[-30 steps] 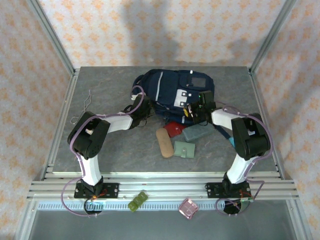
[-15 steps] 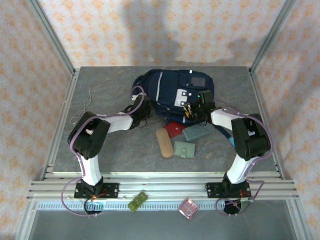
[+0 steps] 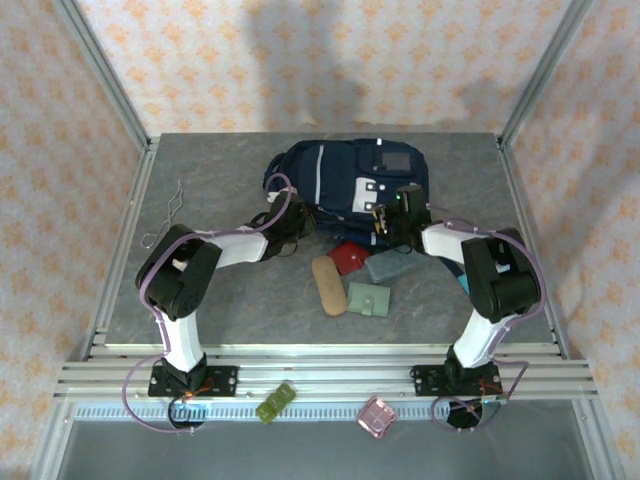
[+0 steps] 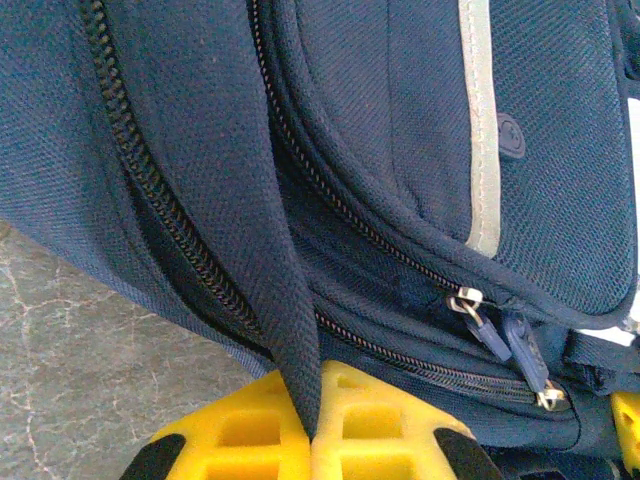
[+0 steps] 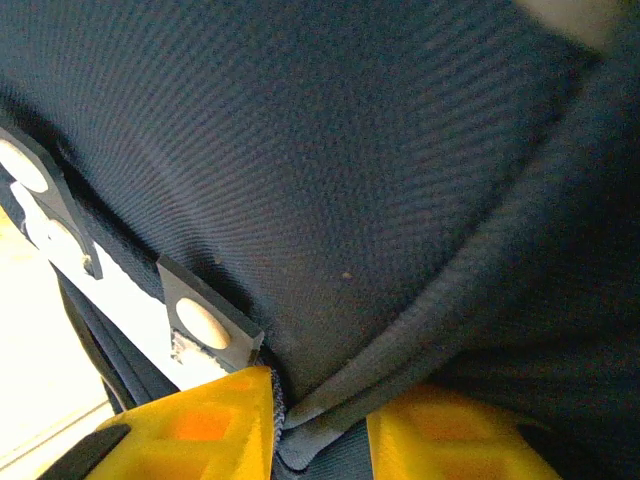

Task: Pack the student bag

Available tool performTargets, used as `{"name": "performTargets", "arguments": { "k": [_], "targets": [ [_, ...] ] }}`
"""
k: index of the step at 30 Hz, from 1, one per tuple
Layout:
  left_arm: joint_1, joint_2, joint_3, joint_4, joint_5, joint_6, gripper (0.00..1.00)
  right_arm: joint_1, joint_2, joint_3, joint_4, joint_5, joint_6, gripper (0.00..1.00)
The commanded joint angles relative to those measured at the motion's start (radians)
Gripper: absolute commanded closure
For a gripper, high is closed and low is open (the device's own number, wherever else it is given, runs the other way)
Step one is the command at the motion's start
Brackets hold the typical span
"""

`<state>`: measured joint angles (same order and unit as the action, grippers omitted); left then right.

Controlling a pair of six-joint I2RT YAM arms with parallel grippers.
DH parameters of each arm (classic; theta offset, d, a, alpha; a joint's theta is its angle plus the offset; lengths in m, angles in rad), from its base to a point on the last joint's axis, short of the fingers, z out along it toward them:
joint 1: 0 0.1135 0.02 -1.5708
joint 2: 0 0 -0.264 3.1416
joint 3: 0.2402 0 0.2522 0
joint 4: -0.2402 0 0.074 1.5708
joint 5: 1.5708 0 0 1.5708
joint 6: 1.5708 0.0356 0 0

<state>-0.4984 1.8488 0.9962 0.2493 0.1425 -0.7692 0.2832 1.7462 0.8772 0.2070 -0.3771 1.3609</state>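
Nearest the arms, a tan oblong pouch (image 3: 327,285), a green snap wallet (image 3: 370,298), a red pouch (image 3: 347,257) and a grey-green case (image 3: 390,266) lie loose on the grey table (image 3: 220,300), not yet packed. Beyond them, the left gripper (image 4: 312,420) is clamped tight on a fold of the large navy-blue fabric student bag (image 3: 350,175) beside its zip. The right gripper (image 5: 320,425) pinches a thicker fold, jaws slightly apart. The bag lies at the table's far middle. Opening it seems the step in hand; next, the folds probably need spreading.
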Motion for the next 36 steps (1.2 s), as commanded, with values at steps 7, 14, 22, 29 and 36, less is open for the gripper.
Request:
{"name": "performTargets", "arguments": {
  "k": [7, 14, 22, 29, 36],
  "targets": [
    [-0.02, -0.048, -0.031, 0.03, 0.045, 0.001, 1.0, -0.022, 0.076, -0.03, -0.101, 0.228, 0.026, 1.0],
    [-0.02, -0.058, -0.007, -0.002, 0.027, 0.026, 1.0, -0.021, -0.007, -0.044, -0.034, 0.224, -0.092, 1.0],
    [-0.02, -0.056, 0.001, -0.024, 0.012, 0.044, 1.0, -0.023, -0.129, -0.021, 0.185, 0.064, -0.193, 1.0],
    [-0.023, -0.103, -0.012, 0.007, 0.028, 0.065, 0.82, -0.023, -0.177, -0.032, 0.328, -0.033, -0.204, 1.0],
    [-0.024, -0.18, 0.05, -0.01, 0.072, 0.117, 0.54, -0.023, -0.191, -0.024, 0.352, -0.11, -0.265, 1.0]
  ]
}}
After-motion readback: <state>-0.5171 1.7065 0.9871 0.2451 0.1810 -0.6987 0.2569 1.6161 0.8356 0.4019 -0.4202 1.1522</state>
